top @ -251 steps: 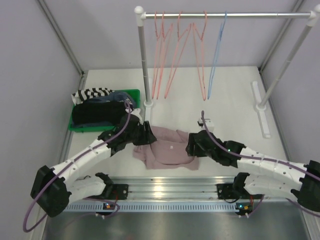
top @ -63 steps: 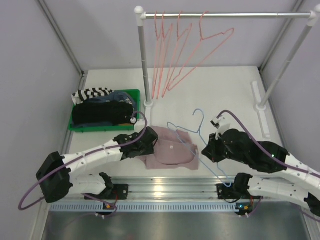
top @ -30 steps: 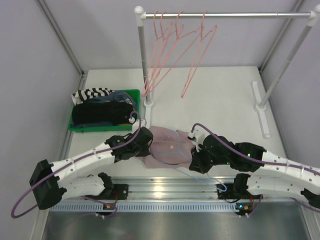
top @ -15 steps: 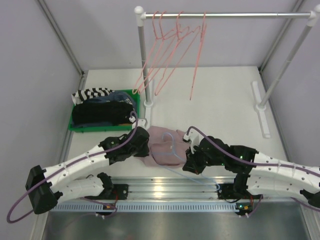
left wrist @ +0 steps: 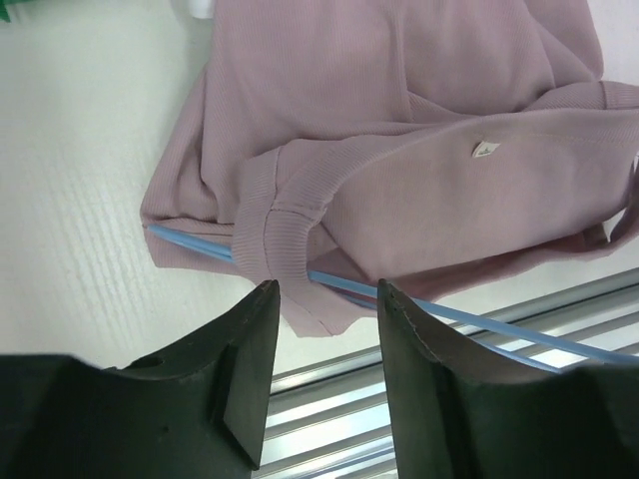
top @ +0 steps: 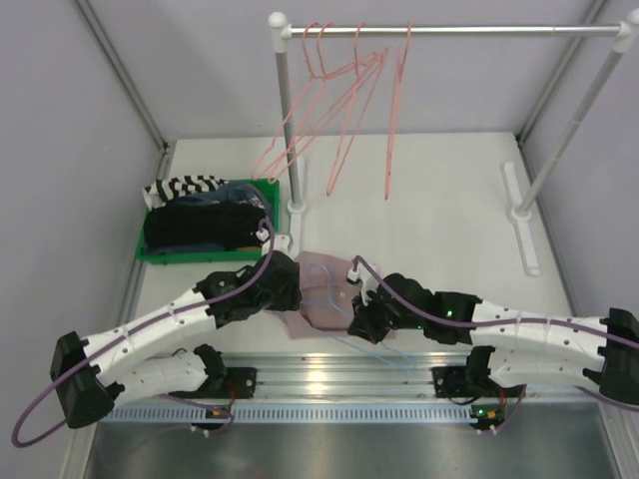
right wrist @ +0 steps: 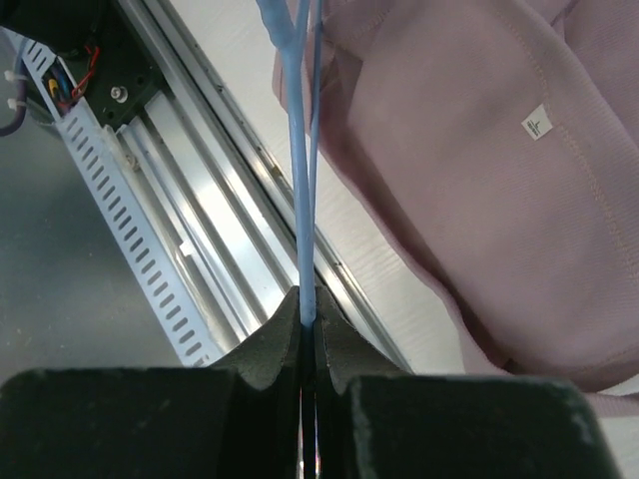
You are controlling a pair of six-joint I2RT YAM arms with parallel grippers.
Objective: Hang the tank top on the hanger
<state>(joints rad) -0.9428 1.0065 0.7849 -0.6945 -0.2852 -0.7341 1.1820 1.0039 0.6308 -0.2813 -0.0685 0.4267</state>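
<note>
The dusty-pink tank top (top: 321, 299) lies crumpled on the table between the two arms. My right gripper (top: 361, 319) is shut on the thin light-blue wire of the hanger (right wrist: 302, 150), pinched at the fingertips (right wrist: 310, 299). The hanger's wire (left wrist: 449, 311) runs across the near edge of the tank top (left wrist: 399, 120) and passes behind a ribbed strap loop. My left gripper (left wrist: 324, 289) stands open just short of that strap, with nothing between its fingers. In the top view it sits at the top's left edge (top: 290, 284). Part of the hanger is hidden by fabric and the arms.
A green tray (top: 268, 185) at the back left holds dark clothes and a striped garment (top: 185, 187). Pink wire hangers (top: 344, 90) hang askew on the rack rail (top: 449, 30). The rack post (top: 290, 130) stands behind the top. An aluminium rail (top: 329, 374) runs along the near edge.
My left gripper has closed briefly and is opening again. My right gripper has moved left with the hanger, pushing it further into the top. The pink hangers are swinging.
</note>
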